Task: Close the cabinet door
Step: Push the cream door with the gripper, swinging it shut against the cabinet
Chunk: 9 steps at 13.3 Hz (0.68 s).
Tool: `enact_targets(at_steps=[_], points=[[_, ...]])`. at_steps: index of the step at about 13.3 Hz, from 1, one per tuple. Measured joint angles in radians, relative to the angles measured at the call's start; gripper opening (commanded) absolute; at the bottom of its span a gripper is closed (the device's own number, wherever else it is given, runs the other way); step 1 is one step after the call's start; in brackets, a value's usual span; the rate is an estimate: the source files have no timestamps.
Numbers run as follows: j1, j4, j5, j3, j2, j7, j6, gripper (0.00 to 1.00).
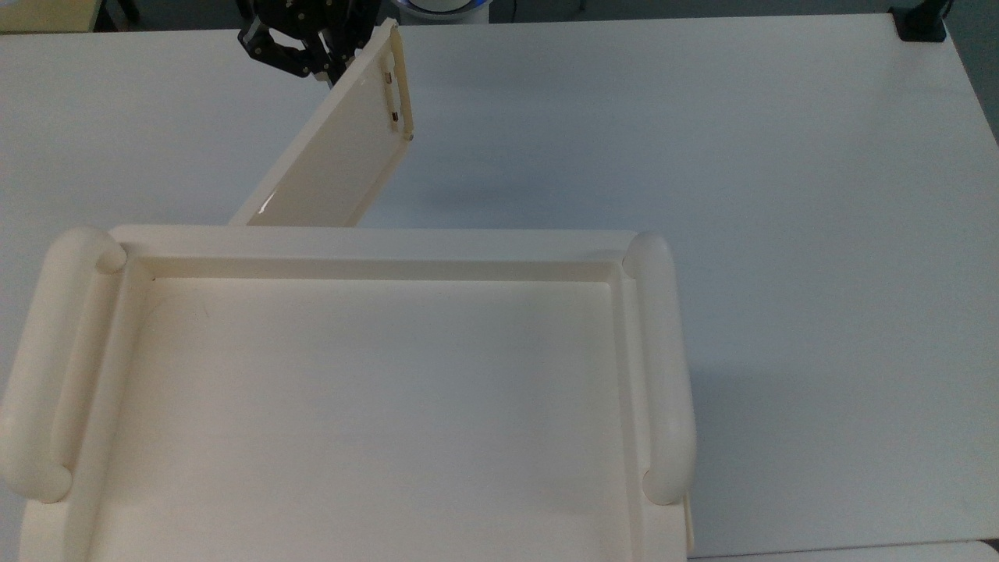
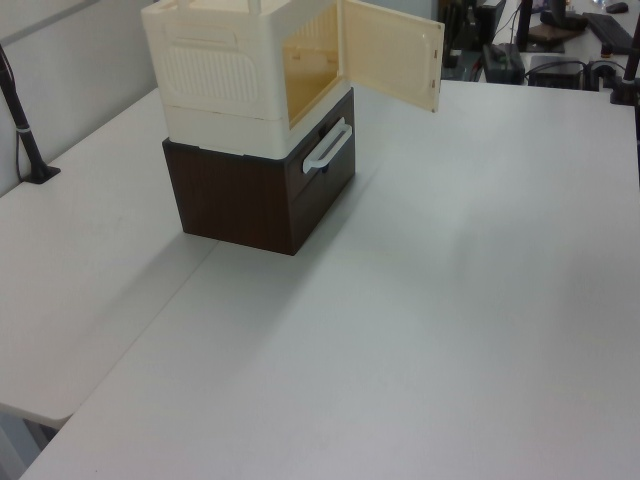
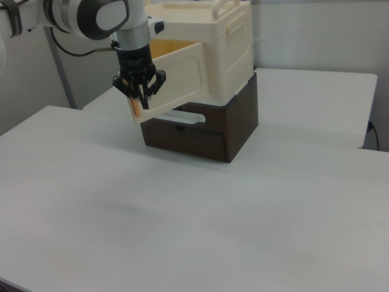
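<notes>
The cream cabinet stands on a dark brown drawer unit. Its recessed top takes up the lower left of the top view. The cabinet door stands wide open, angled away from the front, with its slim bar handle near the free edge. My black gripper is at that free edge, on the door's outer side, at the top view's upper left. In the right view the gripper hangs shut at the door's outer edge. I cannot tell whether it touches the panel. In the left view the door swings out to the right of the cabinet.
The brown drawer unit has a white handle on its front. A white table stretches wide around the cabinet. A black clamp sits at the table's far corner, and a black post stands at the left view's left.
</notes>
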Motion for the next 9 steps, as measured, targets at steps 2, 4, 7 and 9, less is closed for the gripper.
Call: enact_targets(at_steps=[2, 4, 7, 9], points=[[0.000, 0.000, 0.009, 0.000, 0.005, -0.045, 0.043, 0.04], [0.003, 0.000, 0.028, 0.004, 0.017, -0.057, 0.099, 0.04], [0.015, 0.000, 0.067, 0.020, 0.043, -0.058, 0.192, 0.04], [0.023, 0.006, 0.095, 0.034, 0.062, -0.035, 0.268, 0.05]])
